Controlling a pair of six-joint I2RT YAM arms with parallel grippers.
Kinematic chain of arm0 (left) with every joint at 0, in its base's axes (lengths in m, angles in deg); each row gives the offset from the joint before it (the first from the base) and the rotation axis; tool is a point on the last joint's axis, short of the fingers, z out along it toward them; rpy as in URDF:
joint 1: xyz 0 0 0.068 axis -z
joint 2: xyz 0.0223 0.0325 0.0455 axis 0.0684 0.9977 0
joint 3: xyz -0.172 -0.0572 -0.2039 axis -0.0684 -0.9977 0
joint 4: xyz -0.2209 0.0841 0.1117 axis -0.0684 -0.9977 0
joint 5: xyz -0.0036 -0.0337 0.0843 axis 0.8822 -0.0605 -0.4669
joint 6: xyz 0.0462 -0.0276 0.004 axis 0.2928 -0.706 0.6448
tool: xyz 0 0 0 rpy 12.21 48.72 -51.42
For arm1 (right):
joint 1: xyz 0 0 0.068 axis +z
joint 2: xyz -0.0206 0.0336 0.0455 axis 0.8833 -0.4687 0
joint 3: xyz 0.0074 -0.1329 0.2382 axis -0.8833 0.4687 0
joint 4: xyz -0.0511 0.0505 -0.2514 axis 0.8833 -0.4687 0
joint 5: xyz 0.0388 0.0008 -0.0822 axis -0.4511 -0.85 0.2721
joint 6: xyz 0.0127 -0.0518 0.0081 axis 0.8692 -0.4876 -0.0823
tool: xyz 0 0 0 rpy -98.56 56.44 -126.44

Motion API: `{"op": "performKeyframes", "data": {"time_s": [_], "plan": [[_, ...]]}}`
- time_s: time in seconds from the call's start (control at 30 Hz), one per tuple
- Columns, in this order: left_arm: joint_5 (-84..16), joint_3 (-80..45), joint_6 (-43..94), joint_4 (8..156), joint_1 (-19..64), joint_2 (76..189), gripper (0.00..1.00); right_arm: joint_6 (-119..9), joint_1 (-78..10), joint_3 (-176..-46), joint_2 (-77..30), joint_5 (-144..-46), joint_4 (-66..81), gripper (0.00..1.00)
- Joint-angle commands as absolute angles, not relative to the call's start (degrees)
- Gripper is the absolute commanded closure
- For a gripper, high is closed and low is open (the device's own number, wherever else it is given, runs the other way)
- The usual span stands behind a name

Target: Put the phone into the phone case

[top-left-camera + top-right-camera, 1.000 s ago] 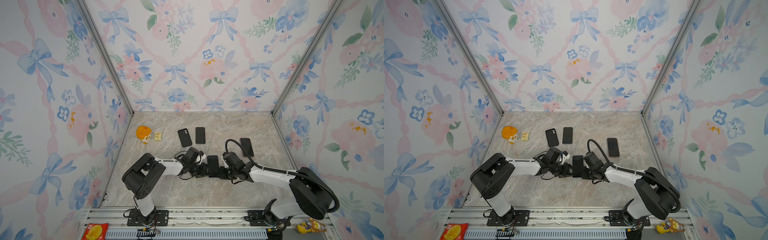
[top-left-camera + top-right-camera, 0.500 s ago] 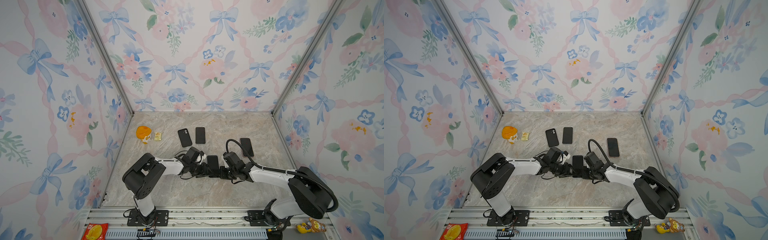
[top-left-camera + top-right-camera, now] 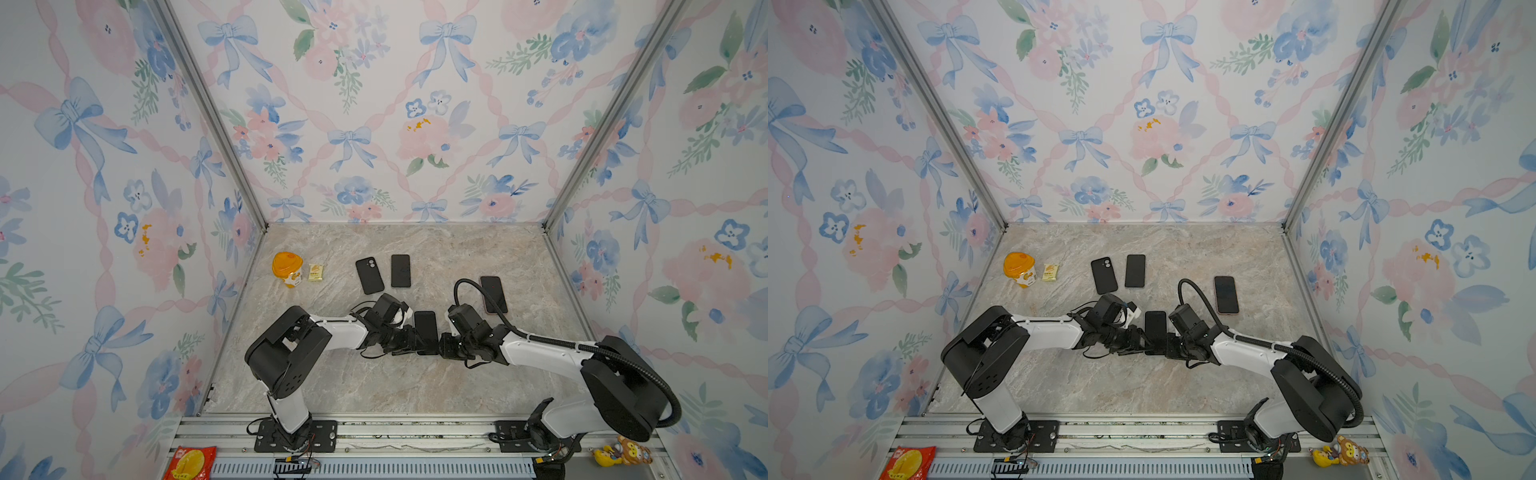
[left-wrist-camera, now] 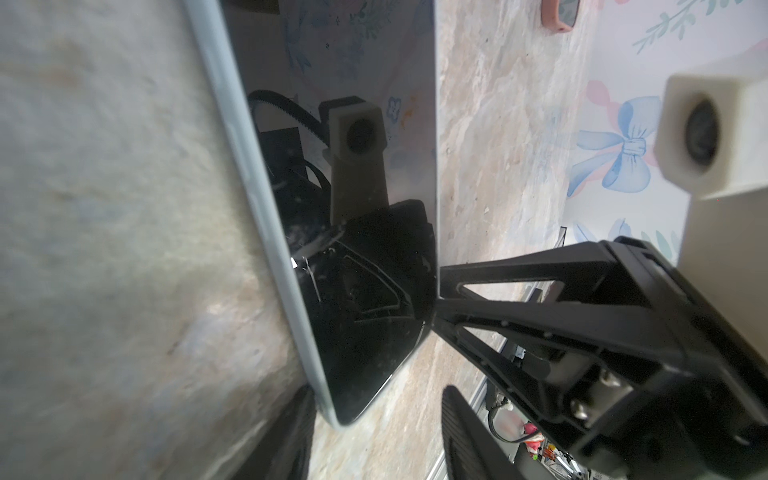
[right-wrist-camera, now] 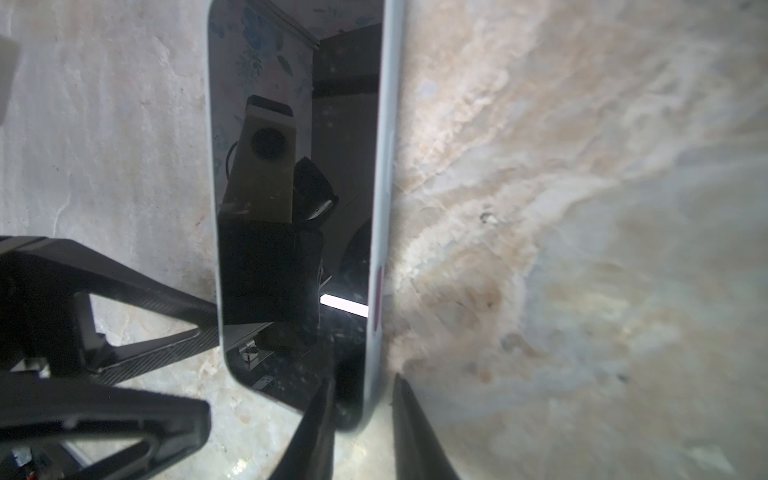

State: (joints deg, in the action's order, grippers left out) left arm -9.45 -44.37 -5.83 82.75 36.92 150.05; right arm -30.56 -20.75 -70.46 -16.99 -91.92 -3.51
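The phone (image 3: 426, 331) (image 3: 1155, 331), dark-screened with a pale blue rim, lies screen up at mid-table between both arms. My left gripper (image 3: 409, 345) (image 4: 374, 440) is open at its left side; the phone's (image 4: 353, 208) near corner sits between the fingers, close to one finger (image 4: 291, 436). My right gripper (image 3: 441, 347) (image 5: 361, 432) is open at its right side, straddling the phone's (image 5: 291, 166) corner, one finger (image 5: 316, 432) over the screen and the other beside the rim with a small gap. What looks like the black phone case (image 3: 370, 275) (image 3: 1104, 274), with a camera cut-out, lies farther back.
A second dark phone (image 3: 400, 271) lies beside the case. A phone with a pink rim (image 3: 493, 294) (image 4: 559, 16) lies at the right, behind my right arm's cable. An orange-lidded cup (image 3: 286, 268) and a small yellow packet (image 3: 316, 272) stand at the back left.
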Motion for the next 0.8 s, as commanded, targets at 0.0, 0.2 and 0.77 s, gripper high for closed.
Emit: {"op": "performKeyframes", "data": {"time_s": [0.0,0.2,0.77], "plan": [[-13.22,-43.32,-2.89,75.77,35.45,148.75,0.50,-29.00,-20.33,-73.79,-13.91,-86.35,-10.02,0.60],[-20.54,-41.58,0.88,67.28,33.28,145.24,0.42,-27.05,-17.01,-81.92,-18.42,-78.49,-17.47,0.38],[-26.45,-43.98,9.53,61.87,28.36,138.82,0.09,-28.48,-14.72,-99.59,-35.91,-75.87,-27.19,0.15]]}}
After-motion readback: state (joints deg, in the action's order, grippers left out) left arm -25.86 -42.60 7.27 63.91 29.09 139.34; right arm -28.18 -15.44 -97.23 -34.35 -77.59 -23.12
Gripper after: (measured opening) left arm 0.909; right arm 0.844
